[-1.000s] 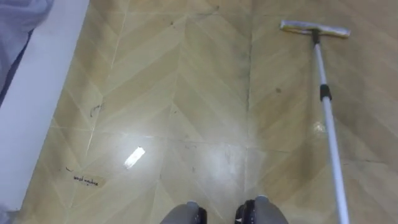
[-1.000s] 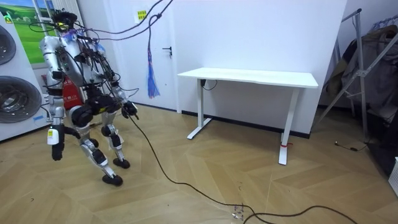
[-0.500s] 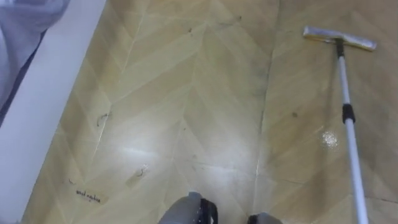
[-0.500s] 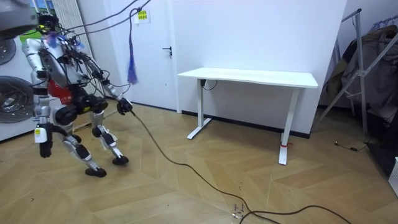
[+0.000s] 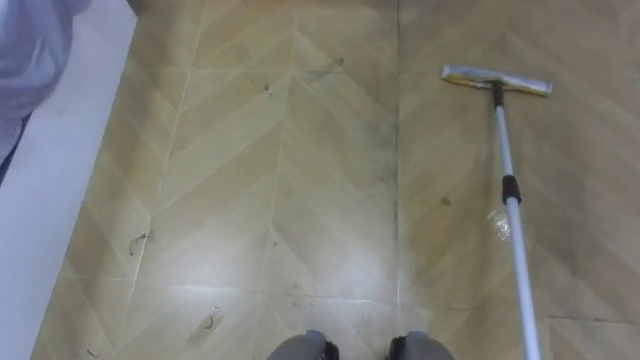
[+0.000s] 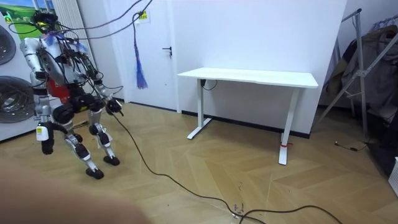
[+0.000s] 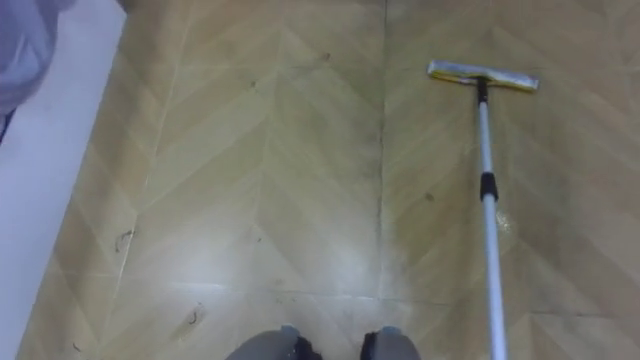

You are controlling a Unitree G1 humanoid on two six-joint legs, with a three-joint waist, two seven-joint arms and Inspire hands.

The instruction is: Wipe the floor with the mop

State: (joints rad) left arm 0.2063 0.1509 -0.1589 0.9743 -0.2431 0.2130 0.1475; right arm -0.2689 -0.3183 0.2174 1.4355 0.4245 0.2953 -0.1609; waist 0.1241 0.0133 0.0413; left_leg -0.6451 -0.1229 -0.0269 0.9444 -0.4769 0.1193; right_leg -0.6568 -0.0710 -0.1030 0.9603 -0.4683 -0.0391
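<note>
The mop [image 5: 510,188] had its flat head [image 5: 497,80] down on the wooden floor [image 5: 280,180] at about one o'clock from the robot's feet, and its pale pole ran back toward five o'clock. A white panel [image 5: 50,200] edged the floor at nine o'clock. The robot stood bent forward by the washing machines [image 6: 12,93], well apart from the white desk [image 6: 249,78]. One hand [image 6: 46,145] hung low and the other hand [image 6: 114,106] reached forward. I couldn't tell whether either's fingers were apart or curled.
</note>
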